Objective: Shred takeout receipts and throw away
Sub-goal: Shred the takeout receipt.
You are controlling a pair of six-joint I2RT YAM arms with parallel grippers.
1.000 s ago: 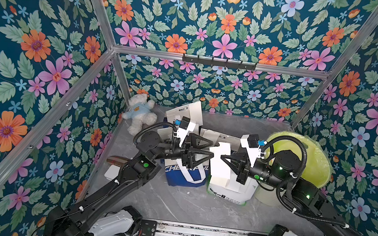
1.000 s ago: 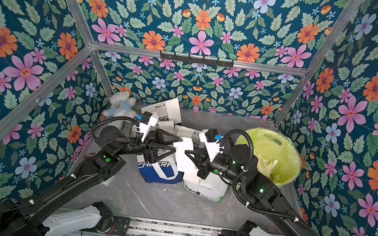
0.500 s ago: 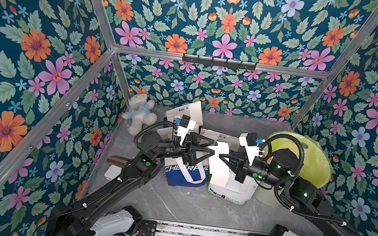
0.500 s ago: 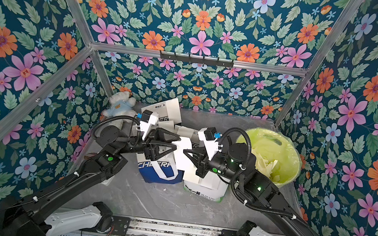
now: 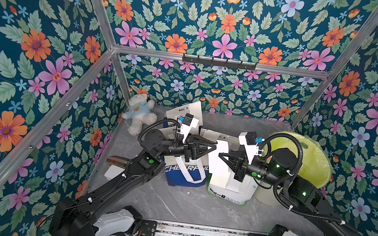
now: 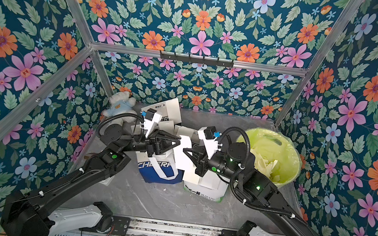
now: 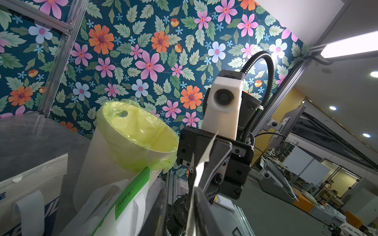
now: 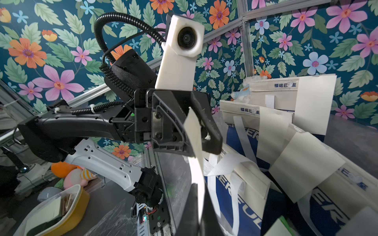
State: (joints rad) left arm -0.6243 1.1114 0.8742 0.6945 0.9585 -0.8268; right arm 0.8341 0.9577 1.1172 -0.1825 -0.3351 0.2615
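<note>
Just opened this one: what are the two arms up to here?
The arms meet above the blue-and-white takeout bags, the right one gripping one thin white paper receipt. The left gripper is closing on one edge and the right gripper is shut on the slip from the opposite side, seemingly set to tear it. The white bin with a yellow-green liner beside the right arm already holds pale scraps.

2 black arms [image 5: 125, 179], white bases [image 5: 117, 220], ribbed black cables [image 5: 287, 136].

Teal floral wallpaper walls [image 5: 221, 16], aluminium frame bars [image 5: 142, 51], grey marbled tabletop [image 5: 184, 204], bright ceiling light strip [image 7: 347, 48].
</note>
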